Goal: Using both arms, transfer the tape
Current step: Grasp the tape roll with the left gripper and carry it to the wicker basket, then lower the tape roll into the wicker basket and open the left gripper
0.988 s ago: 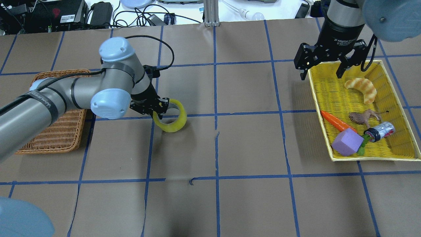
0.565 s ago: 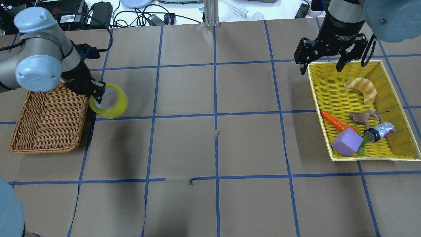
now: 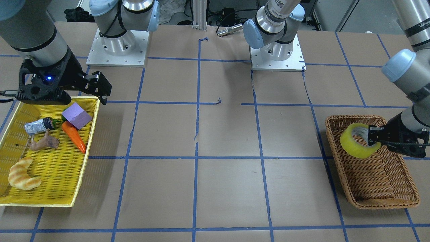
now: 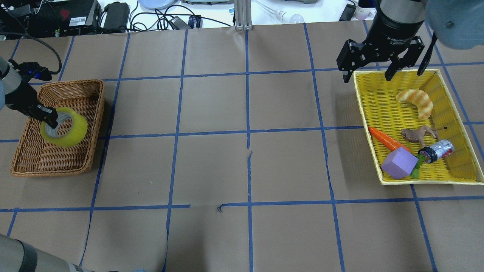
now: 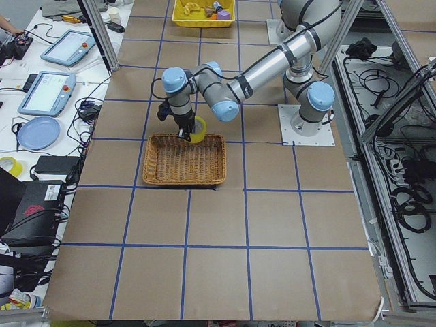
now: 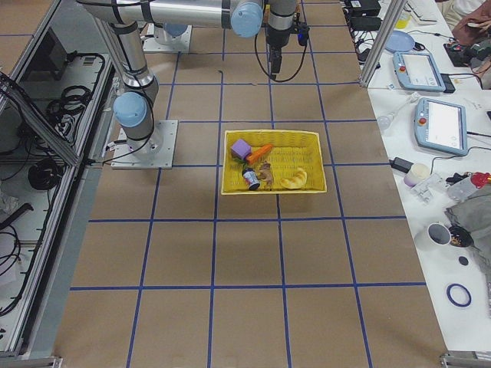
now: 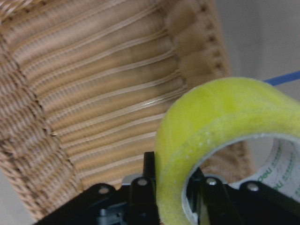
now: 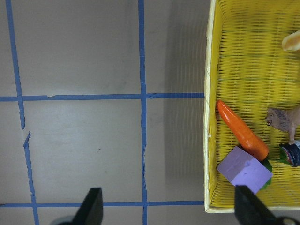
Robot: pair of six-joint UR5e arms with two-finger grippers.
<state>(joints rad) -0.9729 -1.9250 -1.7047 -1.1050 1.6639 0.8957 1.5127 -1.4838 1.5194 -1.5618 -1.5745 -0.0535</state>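
Note:
The yellow-green tape (image 4: pixel 72 130) hangs in my left gripper (image 4: pixel 48 118), which is shut on the roll's wall, one finger inside the core. It is held above the far half of the wicker basket (image 4: pixel 99 113). The front view shows the tape (image 3: pixel 356 146), left gripper (image 3: pixel 373 138) and basket (image 3: pixel 369 188) alike. The left wrist view shows the tape (image 7: pixel 220 122) over the weave (image 7: pixel 93 93). The roll (image 5: pixel 198 129) also shows in the exterior left view. My right gripper (image 4: pixel 368 74) is open and empty, above the far left corner of the yellow basket (image 4: pixel 378 109); it also shows in the front view (image 3: pixel 82 95).
The yellow basket holds a croissant (image 4: pixel 416 101), a carrot (image 4: pixel 387 139), a purple block (image 4: pixel 399 163), a lion figure (image 4: pixel 418 134) and a small can (image 4: pixel 436 150). Cables and devices lie past the table's far edge (image 4: pixel 151 19). Blue tape lines form a grid.
My left arm has swung left with the tape, from the table left of centre to above the wicker basket. My right gripper has drifted slightly towards the far edge, still open.

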